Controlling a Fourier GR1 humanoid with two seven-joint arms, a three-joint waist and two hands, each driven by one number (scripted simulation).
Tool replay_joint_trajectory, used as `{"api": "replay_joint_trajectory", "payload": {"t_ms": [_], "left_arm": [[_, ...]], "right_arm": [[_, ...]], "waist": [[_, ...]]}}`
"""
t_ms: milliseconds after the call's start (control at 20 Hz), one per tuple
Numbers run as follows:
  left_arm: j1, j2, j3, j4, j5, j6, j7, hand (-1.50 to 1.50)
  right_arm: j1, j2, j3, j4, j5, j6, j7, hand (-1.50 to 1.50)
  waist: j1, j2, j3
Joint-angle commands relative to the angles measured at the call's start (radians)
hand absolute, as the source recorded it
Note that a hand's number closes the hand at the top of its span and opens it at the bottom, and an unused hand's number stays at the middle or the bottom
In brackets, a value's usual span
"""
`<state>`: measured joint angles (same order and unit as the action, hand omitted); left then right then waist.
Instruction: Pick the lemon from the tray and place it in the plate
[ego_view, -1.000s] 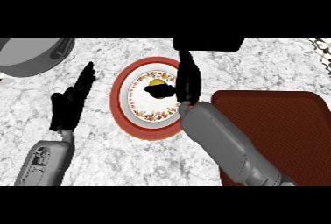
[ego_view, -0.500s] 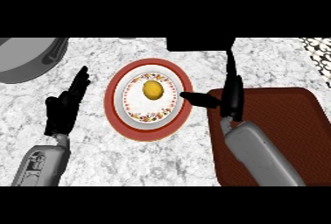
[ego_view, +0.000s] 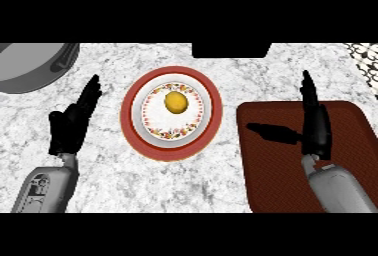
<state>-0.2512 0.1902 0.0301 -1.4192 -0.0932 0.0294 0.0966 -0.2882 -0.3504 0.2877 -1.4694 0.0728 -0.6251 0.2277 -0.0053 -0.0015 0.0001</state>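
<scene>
Lay released in the middle of the round white plate with a floral rim and broad red border (ego_view: 164, 150): the small yellow lemon (ego_view: 176, 102), well apart to the left of the right hand (ego_view: 316, 125), which had drawn back from over the plate to above the dark red rectangular tray (ego_view: 280, 175), fingers (ego_view: 307, 85) straight, spread from the thumb and holding nothing. Rested meanwhile to the left of the plate on the white marbled bench (ego_view: 184, 190), unchanged: the left hand (ego_view: 70, 125), fingers up, relaxed and empty. Judged done, then, with only the arm's retreat left.
</scene>
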Motion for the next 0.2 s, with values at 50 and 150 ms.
{"api": "replay_joint_trajectory", "payload": {"t_ms": [50,150], "left_arm": [[0.044,-0.025,-0.021,-0.101,-0.019,0.006,0.043,0.00],[0.049,0.000,0.017,0.011,-0.006,-0.028,-0.065,0.00]], "right_arm": [[0.079,0.018,-0.101,0.026,-0.035,0.087,-0.116,-1.50],[0.144,-0.050,-0.130,-0.113,-0.047,0.130,-0.055,-1.50]], "waist": [[0.006,0.001,0.000],[0.000,0.001,0.000]]}}
